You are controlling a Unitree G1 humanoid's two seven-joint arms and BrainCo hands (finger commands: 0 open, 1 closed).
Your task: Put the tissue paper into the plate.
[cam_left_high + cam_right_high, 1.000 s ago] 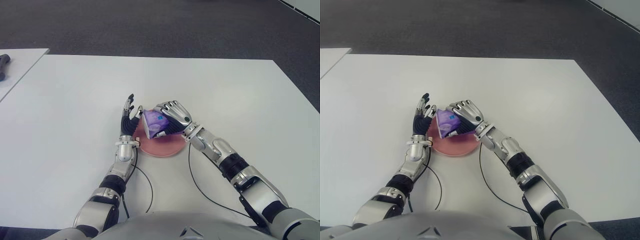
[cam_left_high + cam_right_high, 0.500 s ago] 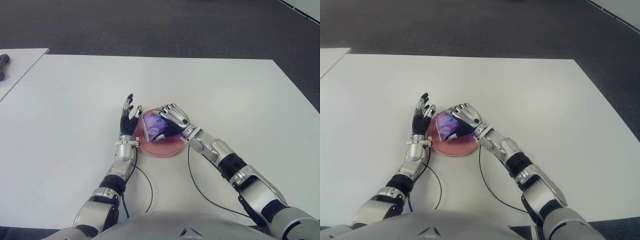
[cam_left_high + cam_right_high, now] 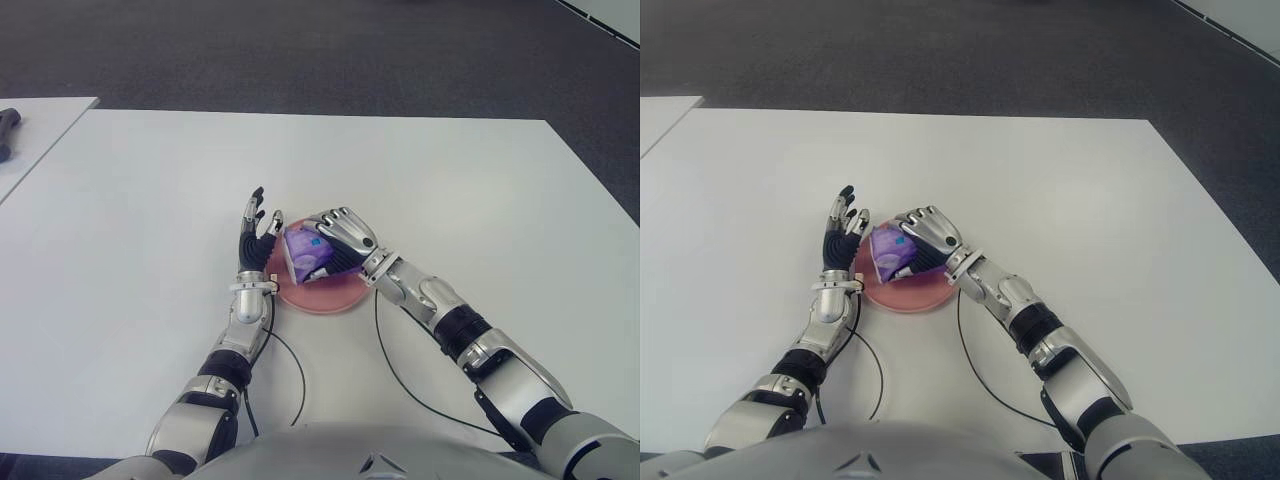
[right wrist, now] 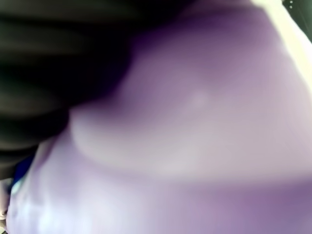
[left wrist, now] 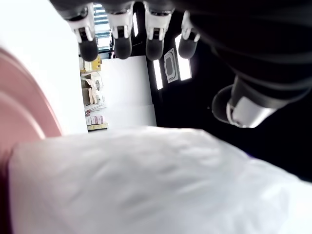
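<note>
While the right hand (image 3: 342, 238) clamps the purple plastic tissue pack (image 3: 303, 254) low over the round pink plate (image 3: 330, 296) for release, the left hand (image 3: 256, 235) stands open-fingered, empty, at the plate's left edge, seemingly as a backstop.

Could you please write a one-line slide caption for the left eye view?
Right hand holds the purple tissue pack over the pink plate; open left hand beside it.

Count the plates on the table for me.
1. The pink plate sits near the table's front centre, under the tissue pack held by the right hand, left hand beside it.
</note>
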